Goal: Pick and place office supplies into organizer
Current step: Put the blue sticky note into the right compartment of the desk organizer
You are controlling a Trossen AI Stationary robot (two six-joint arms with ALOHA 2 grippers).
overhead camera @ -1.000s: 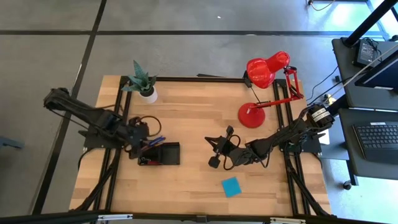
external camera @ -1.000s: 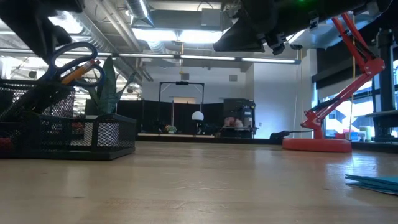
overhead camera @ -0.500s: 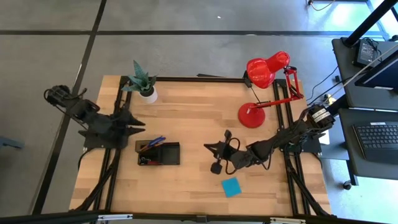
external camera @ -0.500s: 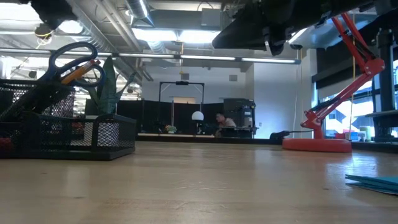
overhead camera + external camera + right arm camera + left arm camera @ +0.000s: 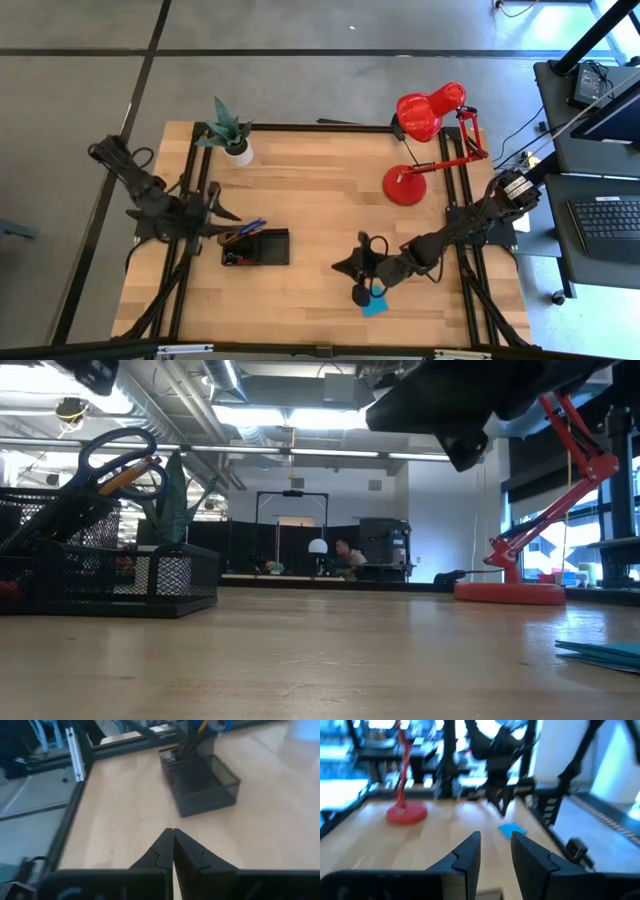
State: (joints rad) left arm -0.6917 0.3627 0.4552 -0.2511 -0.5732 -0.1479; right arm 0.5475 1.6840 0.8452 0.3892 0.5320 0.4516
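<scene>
The black mesh organizer [image 5: 256, 247] [image 5: 100, 575] [image 5: 200, 782] stands on the table's left half. Blue-handled scissors [image 5: 118, 452] and an orange pencil [image 5: 130, 476] stick up out of it and lean on its rim. The blue sticky-note pad [image 5: 376, 306] [image 5: 600, 650] [image 5: 511, 829] lies flat near the table's near edge. My right gripper [image 5: 348, 272] [image 5: 172, 834] hangs above the pad's far-left corner, shut, pointing toward the organizer, and hides part of the pad. My left gripper [image 5: 218, 214] [image 5: 495, 842] is open and empty, just left of the organizer.
A red desk lamp [image 5: 425, 140] stands at the far right with its base [image 5: 510, 592] on the table. A potted green plant [image 5: 230, 135] sits at the far left. Bare wood lies between organizer and pad. A person [image 5: 345, 550] shows far back in the room.
My left gripper has risen and turned, staying just left of the organizer. My right gripper has moved from the table's middle toward the near edge and now hangs over the blue sticky-note pad. Organizer, scissors and pad have stayed put.
</scene>
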